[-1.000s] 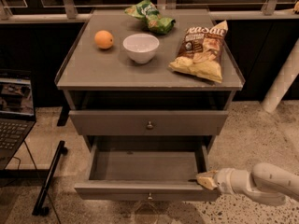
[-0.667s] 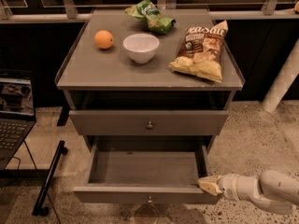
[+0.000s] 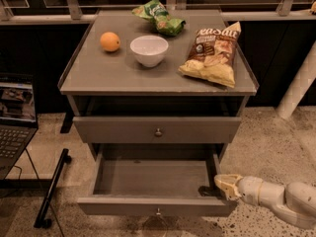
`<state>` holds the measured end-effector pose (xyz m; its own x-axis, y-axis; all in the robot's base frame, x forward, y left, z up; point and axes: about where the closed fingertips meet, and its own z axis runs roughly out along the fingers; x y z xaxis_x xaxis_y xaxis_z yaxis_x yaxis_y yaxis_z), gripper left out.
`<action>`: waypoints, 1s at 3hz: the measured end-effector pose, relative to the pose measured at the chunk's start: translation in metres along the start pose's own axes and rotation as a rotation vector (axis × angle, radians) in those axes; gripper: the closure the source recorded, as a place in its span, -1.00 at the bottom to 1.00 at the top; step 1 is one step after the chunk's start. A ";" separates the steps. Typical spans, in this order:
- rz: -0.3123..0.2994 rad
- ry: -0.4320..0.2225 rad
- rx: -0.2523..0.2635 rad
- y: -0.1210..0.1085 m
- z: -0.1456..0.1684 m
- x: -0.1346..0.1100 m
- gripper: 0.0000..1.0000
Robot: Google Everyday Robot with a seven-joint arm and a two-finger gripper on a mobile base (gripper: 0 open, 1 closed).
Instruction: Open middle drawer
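The grey cabinet (image 3: 123, 78) shows two drawer fronts. The upper drawer (image 3: 113, 129) has a small round knob (image 3: 158, 132) and is nearly closed. The middle drawer (image 3: 118, 206) below it is pulled far out. Its inside (image 3: 153, 177) is bare and its knob (image 3: 158, 212) sits at the front centre. No third drawer shows below it. My gripper (image 3: 223, 184), cream-coloured, is at the right front corner of the open middle drawer, next to its side wall. My arm (image 3: 276, 199) reaches in from the lower right.
On the cabinet top lie an orange (image 3: 110, 41), a white bowl (image 3: 149, 50), a green snack bag (image 3: 160, 18) and a chip bag (image 3: 212, 53). A laptop (image 3: 15, 117) sits at the left, with a black stand (image 3: 52, 189) on the floor. A white post (image 3: 298, 85) stands at the right.
The middle drawer stays pulled out. My gripper remains at its right front corner, and it has moved slightly higher and to the right.
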<state>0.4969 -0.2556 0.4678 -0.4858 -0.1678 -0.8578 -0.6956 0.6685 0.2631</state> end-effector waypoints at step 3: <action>-0.013 -0.005 -0.007 0.002 0.003 -0.003 -0.32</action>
<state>0.4985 -0.2512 0.4699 -0.4734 -0.1728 -0.8637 -0.7058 0.6611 0.2546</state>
